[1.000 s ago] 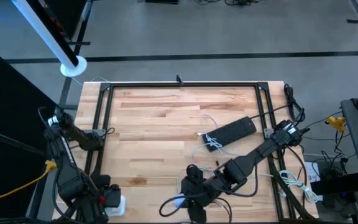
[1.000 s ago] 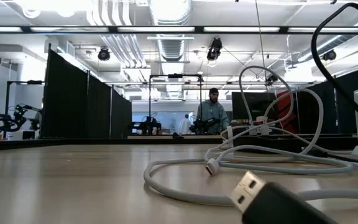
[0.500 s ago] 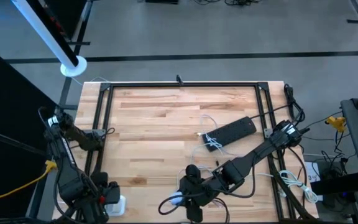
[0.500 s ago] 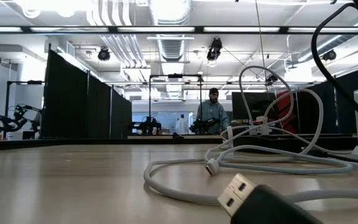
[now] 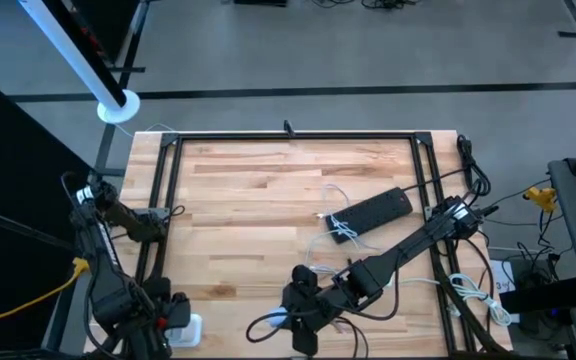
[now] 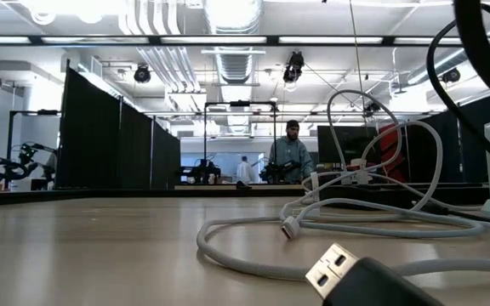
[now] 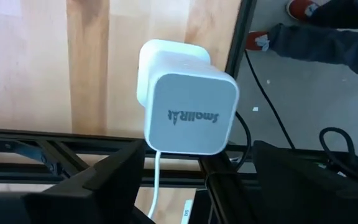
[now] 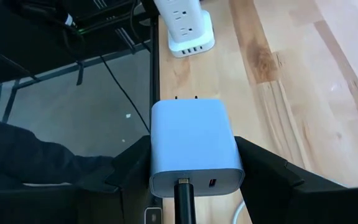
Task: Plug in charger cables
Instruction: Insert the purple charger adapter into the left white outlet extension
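Note:
My right gripper (image 5: 293, 310) is at the table's near edge, shut on a white charger block (image 8: 194, 143) whose prongs (image 8: 186, 98) face a white power strip (image 8: 182, 25) on the table's near left corner. A black cable (image 8: 182, 199) is plugged into the block's back. Its USB plug (image 6: 334, 270) lies close in the low view. My left gripper (image 5: 168, 318) is at the white power strip (image 7: 188, 102), at its cord end. Thin white charger cables (image 5: 333, 200) lie in loops beside a black power strip (image 5: 373, 210). My left gripper has its fingers (image 7: 120, 177) on either side of the white power strip's cord end (image 7: 188, 140), pointing nearly straight down at the near left corner. Only the fingertips reach it. The strip's far end rests on the table. My right gripper pinches the white charger block by its two side faces (image 8: 157, 162), slanting down, coming from the table's right. The block is lifted clear of the table with its prongs pointing left. The black cable hangs slack from its back.
A black metal frame (image 5: 288, 137) runs round the tabletop. White cable loops (image 6: 313, 225) lie mid-table in the low view. More white cables (image 5: 468, 290) sit off the right edge, a yellow cable (image 5: 53, 290) off the left. A person (image 6: 292, 157) stands far behind.
My right gripper has carried the charger block along the near edge toward the table's left, closer to the white power strip. The trailing black cable has followed, and its USB plug has slid a little on the table.

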Available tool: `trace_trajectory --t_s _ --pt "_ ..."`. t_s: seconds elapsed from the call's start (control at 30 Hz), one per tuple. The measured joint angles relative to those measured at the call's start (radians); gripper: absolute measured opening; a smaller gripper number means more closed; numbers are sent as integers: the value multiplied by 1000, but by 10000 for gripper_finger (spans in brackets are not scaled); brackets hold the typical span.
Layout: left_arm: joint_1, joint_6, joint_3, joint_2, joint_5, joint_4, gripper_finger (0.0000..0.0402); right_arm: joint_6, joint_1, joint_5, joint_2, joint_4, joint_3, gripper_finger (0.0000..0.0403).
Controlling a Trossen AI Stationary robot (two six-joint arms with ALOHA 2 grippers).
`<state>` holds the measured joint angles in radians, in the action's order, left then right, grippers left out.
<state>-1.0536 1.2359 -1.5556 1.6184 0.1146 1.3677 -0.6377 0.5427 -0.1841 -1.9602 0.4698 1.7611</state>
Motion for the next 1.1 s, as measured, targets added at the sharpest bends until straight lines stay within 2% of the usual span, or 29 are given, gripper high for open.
trace_trajectory --t_s 0.2,0.4,0.63,0.87,0.97,1.03,1.1 --pt "-9 -23 72 0 1 -46 368 1 0 0 0 -10 0 191" --pt "-9 -23 101 0 0 -80 398 2 -2 0 0 -8 0 191" --pt "-27 -24 182 0 -16 -199 394 3 -2 0 0 -8 0 191" --pt "-35 -22 271 0 -26 -205 394 9 -2 0 0 -8 0 191" --pt "-35 -23 294 0 -60 -246 391 9 -2 0 0 -8 0 191" --pt "-35 -32 302 0 -78 -275 379 9 -2 0 0 -8 0 191" --pt "-36 -41 320 0 -78 -309 350 9 -2 1 0 -8 0 191"
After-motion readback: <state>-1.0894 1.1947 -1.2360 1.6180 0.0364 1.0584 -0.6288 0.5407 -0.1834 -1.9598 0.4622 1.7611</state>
